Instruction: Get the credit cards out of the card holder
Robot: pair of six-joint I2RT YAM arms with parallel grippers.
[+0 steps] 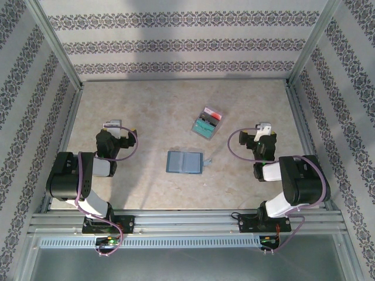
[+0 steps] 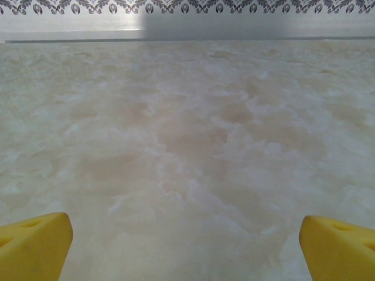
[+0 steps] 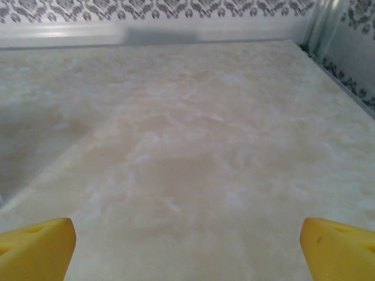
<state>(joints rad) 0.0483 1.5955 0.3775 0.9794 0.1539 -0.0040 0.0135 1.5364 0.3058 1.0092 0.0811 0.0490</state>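
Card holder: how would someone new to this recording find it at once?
On the marbled table, look midway between the left arm and right arm. The card holder lies flat there, two slate-blue panels with a strap tab at its right. Unlike the teal-and-red credit cards piled beyond it, it is one plain colour.

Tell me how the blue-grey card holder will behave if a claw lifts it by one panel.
The card holder lies open, two panels with a centre fold, so it will probably hinge and droop there. It looks thin and flat on the table, so a push likely slides it; no rolling or tipping. Its small strap tab probably flops.
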